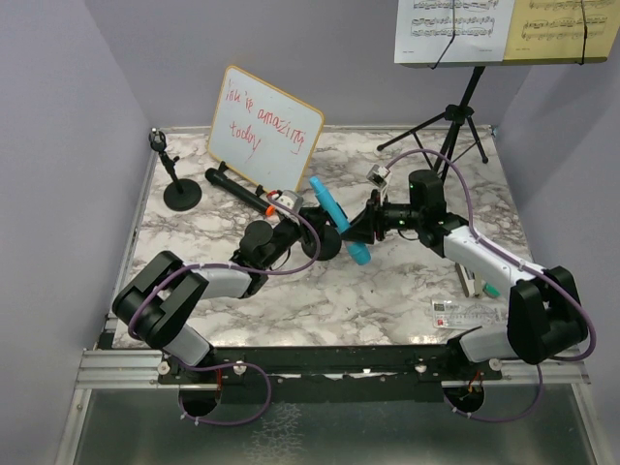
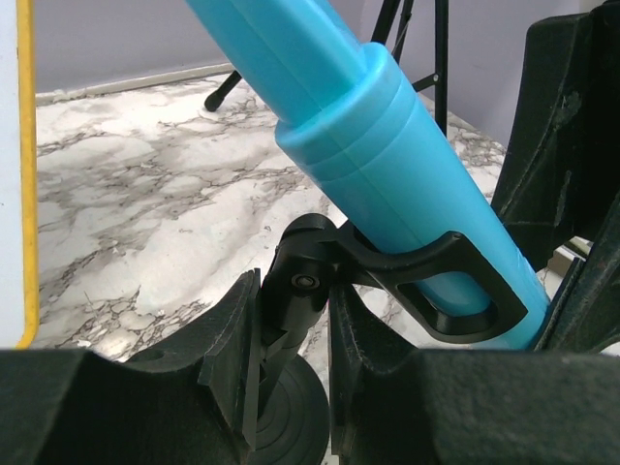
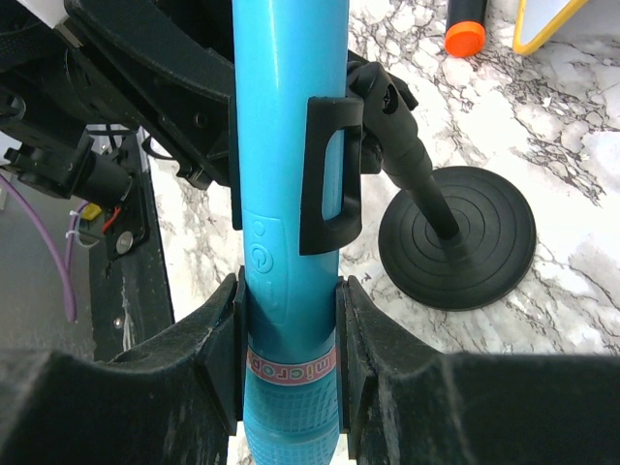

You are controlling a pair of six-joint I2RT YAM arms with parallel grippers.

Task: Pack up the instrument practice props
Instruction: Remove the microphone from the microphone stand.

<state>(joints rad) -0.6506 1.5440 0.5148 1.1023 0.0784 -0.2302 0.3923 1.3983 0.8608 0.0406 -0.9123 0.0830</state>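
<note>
The blue microphone leans in the clip of a black round-based mic holder at mid-table. My right gripper is shut on the microphone's lower body, a pad on each side. My left gripper is shut on that holder's stem just below the clip. A black microphone lies before the whiteboard. A second mic holder stands at the far left. White sheet music and yellow sheet music rest on the tripod music desk at the back right.
The wood-framed whiteboard with red writing leans at the back left. A small stapler and a clear ruler lie near the front right edge, beside my right arm. The two arms meet close together at mid-table.
</note>
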